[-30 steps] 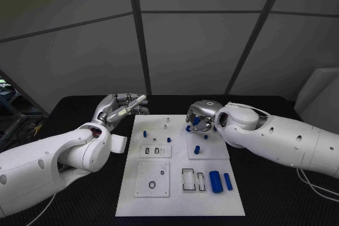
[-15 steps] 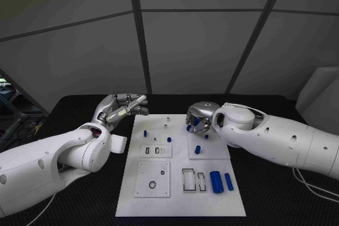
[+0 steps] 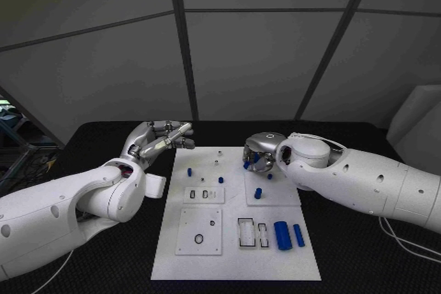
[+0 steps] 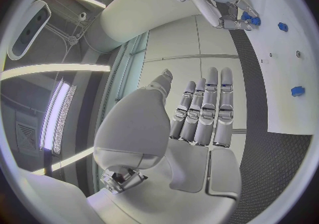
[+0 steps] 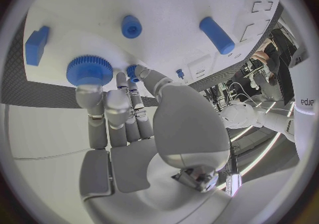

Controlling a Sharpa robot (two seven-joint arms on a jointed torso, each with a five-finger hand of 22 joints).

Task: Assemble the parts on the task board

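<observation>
The white task board (image 3: pixel 234 256) lies in the middle of the black table. My right hand (image 3: pixel 260 155) hovers low over its far right part. In the right wrist view its fingertips (image 5: pixel 87 93) touch a blue gear (image 5: pixel 89 69) standing on the board (image 5: pixel 166 0), while the thumb stays apart from the gear. A short blue cylinder (image 5: pixel 132 26), a blue peg (image 5: pixel 217 34) and a blue block (image 5: pixel 36 44) lie close by. My left hand (image 3: pixel 161 138) is raised beyond the board's far left corner, fingers straight and holding nothing.
One thick and one thin blue cylinder (image 3: pixel 282 235) lie at the board's near right beside rectangular slots (image 3: pixel 245 233). Small blue pieces (image 3: pixel 189 173) stand on the far left part, and a black ring (image 3: pixel 197 240) sits near left. Bare black table surrounds the board.
My right hand has shifted slightly over the board's far right part. The left hand has stayed where it was.
</observation>
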